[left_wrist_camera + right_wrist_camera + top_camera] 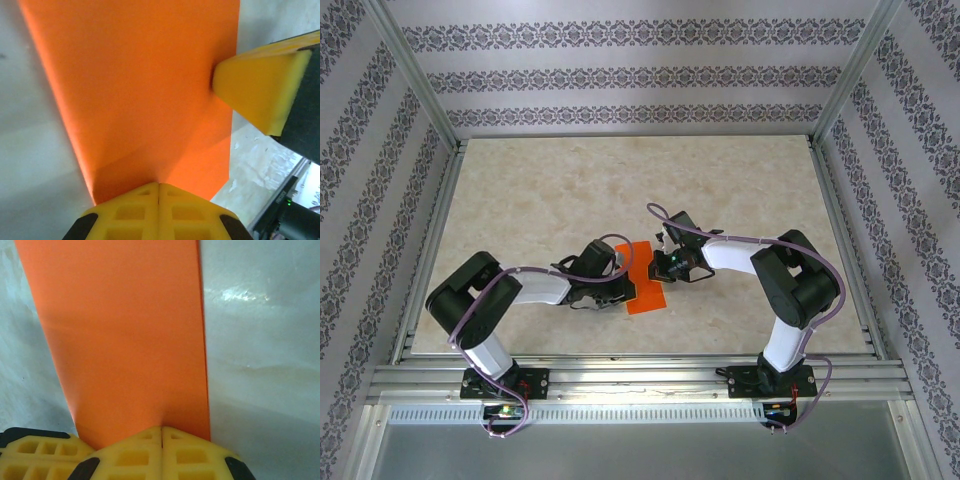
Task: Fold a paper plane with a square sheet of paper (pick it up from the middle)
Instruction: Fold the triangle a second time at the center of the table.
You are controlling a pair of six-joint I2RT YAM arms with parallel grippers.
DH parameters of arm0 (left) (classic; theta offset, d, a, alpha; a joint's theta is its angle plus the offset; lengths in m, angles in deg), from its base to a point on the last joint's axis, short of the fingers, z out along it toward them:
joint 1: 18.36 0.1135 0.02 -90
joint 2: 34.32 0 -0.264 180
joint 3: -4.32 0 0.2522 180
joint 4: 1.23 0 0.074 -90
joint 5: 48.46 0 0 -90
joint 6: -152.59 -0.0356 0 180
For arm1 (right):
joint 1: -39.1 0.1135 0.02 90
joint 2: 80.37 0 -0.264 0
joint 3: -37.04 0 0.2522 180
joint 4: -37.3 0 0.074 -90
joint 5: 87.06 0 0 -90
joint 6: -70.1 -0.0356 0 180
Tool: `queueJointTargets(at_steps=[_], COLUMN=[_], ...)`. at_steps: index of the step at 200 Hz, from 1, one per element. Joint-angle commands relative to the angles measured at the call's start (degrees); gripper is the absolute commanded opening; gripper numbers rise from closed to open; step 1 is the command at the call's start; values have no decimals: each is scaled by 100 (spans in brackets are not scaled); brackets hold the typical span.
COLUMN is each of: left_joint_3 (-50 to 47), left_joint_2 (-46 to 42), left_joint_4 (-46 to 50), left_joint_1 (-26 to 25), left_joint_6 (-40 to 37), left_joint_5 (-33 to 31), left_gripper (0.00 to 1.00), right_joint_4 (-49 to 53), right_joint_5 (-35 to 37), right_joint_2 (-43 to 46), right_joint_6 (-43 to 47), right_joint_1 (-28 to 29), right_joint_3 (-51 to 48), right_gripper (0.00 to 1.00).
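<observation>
The left gripper (159, 192) slides, shut, along the paper's lower left part, while the right gripper (161, 434) presses on it at 3 o'clock, probably steadying it for folding.

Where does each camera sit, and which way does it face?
Top: above and behind the bases, looking down at the table; both arms show, left gripper and right gripper meeting at the paper.
Left wrist: on the left arm, looking past its shut jaws over the paper; the right gripper's tip shows at right.
Right wrist: on the right arm, looking past its shut jaws over the paper.
Shared: paper in all three; each wrist view shows shut fingertips pressing on it.
</observation>
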Motion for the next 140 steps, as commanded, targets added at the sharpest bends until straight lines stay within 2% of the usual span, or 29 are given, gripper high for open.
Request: queueJointTargets(at_steps=[1,51,99,140], left_joint_3=[-350,-170,-154,-388], left_joint_2=[-136,-782,-425,-505], left_joint_4=[47,412,295,556], left_joint_1=[-74,-399,-573,-672], left_joint_6=[73,-106,-48,-2], left_joint_5=[-143,-81,-3,-430], left_gripper=[0,1,2,1], right_joint_4=[626,645,604,598], right_joint_5=[506,506,497,447], right_joint_2=[-132,-123,-115,-97], right_joint_6=[-1,10,-16,-8], right_joint_1=[7,9,27,36], right_joint_3=[-224,-191,-200,-183], right_gripper=[0,0,0,0])
